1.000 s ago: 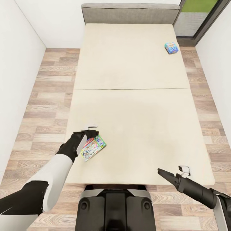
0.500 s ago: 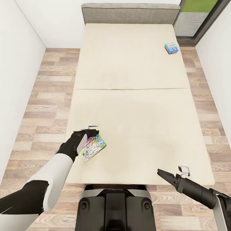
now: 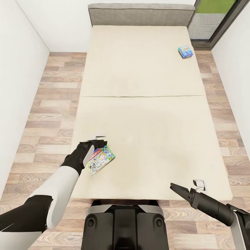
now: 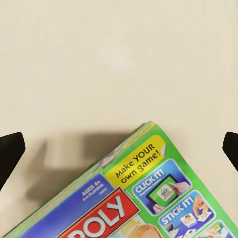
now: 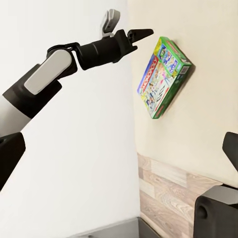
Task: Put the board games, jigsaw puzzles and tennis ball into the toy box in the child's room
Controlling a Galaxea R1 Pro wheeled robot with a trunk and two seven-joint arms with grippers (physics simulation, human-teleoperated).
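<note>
A colourful Monopoly board game (image 3: 100,160) lies flat near the bed's front left corner. My left gripper (image 3: 100,141) hovers just over the box's far edge, apart from it. In the left wrist view its fingers (image 4: 11,148) stand wide apart with the box (image 4: 148,203) below them, so it is open and empty. A second, blue board game (image 3: 185,51) rests at the far right of the bed (image 3: 146,114). My right gripper (image 3: 174,188) is open over the front right edge. The right wrist view looks across at the box (image 5: 163,77) and the left gripper (image 5: 141,33).
A grey headboard (image 3: 140,14) stands against the far wall. Wood floor (image 3: 52,104) runs along both sides of the bed, with white walls close by. A glass door (image 3: 215,17) is at the far right. My base (image 3: 125,225) is at the bed's foot.
</note>
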